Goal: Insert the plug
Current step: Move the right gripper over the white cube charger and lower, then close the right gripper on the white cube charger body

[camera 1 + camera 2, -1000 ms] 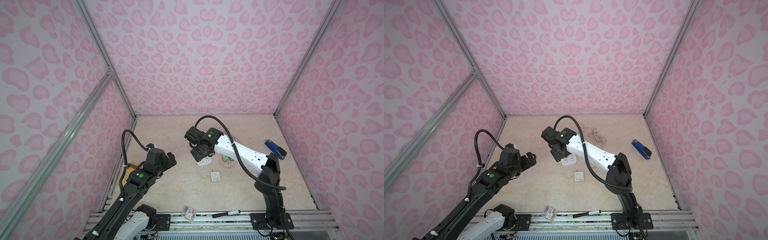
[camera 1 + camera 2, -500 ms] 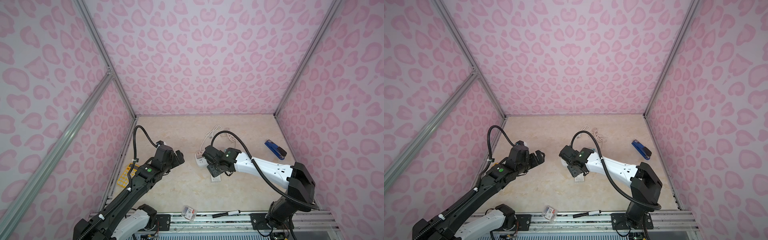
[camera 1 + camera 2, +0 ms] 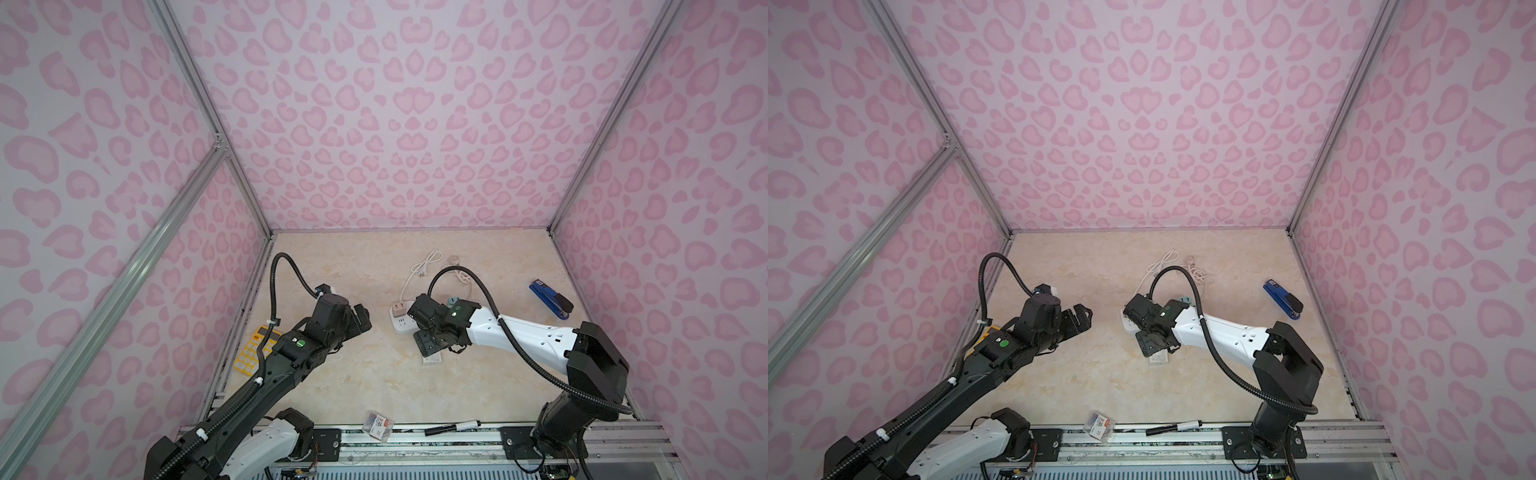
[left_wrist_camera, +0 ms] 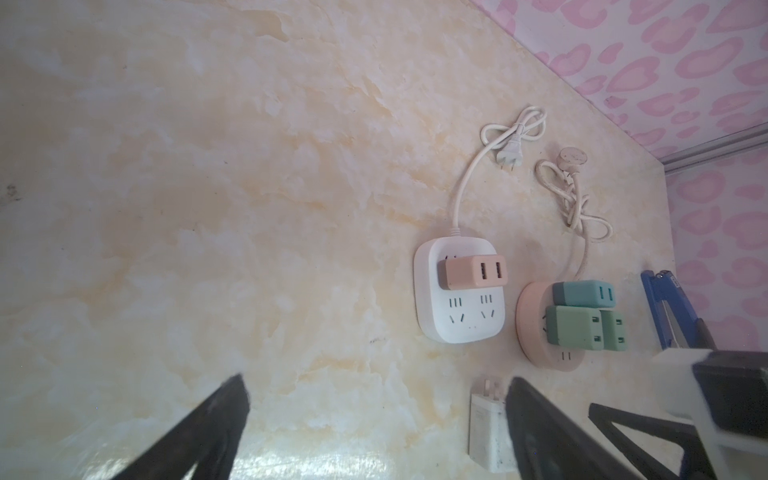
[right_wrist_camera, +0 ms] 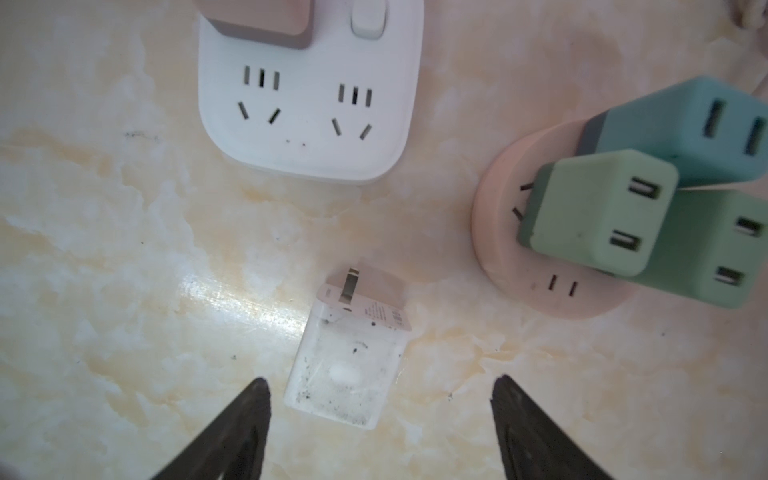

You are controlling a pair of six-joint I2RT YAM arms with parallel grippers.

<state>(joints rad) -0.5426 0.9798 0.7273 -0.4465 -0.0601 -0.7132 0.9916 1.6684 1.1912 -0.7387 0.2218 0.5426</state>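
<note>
plug [image 5: 347, 353] lies flat on table [image 5: 104, 249], prong end facing the white strip [image 5: 311, 104] nearby, ungripped. right pincer [image 5: 381, 384] wide, jaws either side, clear of it. left pincer [image 4: 376, 382] wide, empty. risk: smooth hard block on glossy marbled top; uneven closing could skid or twist it, and the thin prongs could miss the slots.

Bare tabletop [image 5: 124, 291] flanks the white charger [image 5: 345, 357] on both sides; the jaws of the right gripper [image 5: 381, 379] stand clear of it. Just beyond, the white power strip [image 5: 307, 124] has two free near sockets, a pink adapter [image 4: 598, 276] on its far half. Rightward, green adapters [image 5: 598, 212] and a teal adapter [image 5: 673, 129] crowd the round pink socket [image 5: 519, 266].
</note>
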